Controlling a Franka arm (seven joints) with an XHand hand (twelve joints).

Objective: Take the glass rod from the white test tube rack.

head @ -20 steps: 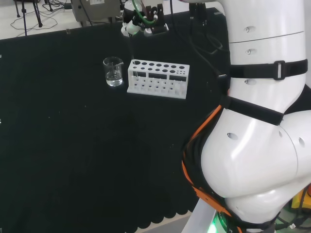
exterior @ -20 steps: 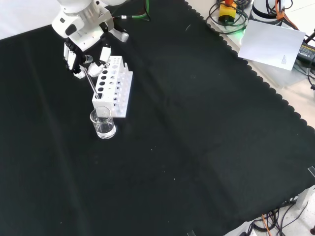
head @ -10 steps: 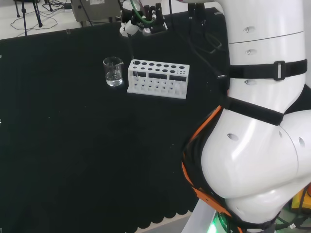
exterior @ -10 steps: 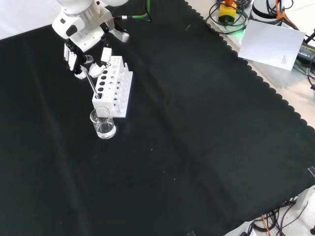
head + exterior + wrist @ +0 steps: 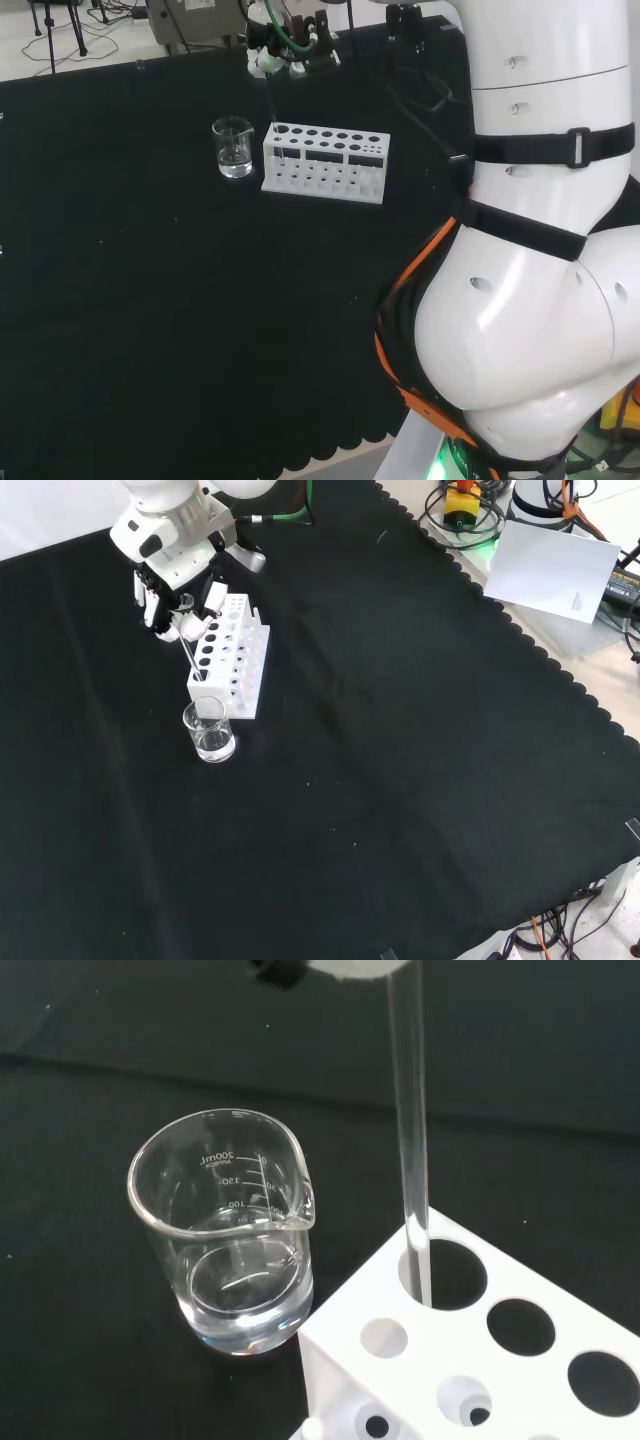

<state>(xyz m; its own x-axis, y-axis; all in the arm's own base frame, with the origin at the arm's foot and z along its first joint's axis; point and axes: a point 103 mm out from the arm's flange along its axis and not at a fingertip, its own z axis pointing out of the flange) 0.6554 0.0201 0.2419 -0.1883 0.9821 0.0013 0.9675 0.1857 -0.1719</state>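
The white test tube rack [image 5: 325,162] [image 5: 232,658] [image 5: 480,1360] stands on the black cloth. A clear glass rod [image 5: 410,1150] [image 5: 187,652] [image 5: 274,115] rises from the rack's end hole nearest the beaker. In the front view the hand [image 5: 178,578] is above the rack's beaker end, its fingers [image 5: 192,626] curled round the rod's top. In the head view the hand [image 5: 272,55] is over the rack's left end. The rod's lower end is still inside the hole.
A clear glass beaker [image 5: 233,147] [image 5: 209,730] [image 5: 230,1245] with a little clear liquid stands close beside the rack's end. The arm's big white links [image 5: 530,250] are at the head view's right. Paper and cables [image 5: 550,560] lie beyond the cloth's edge.
The hand has shifted slightly, the rod still in its hole. Rack and beaker have not moved.
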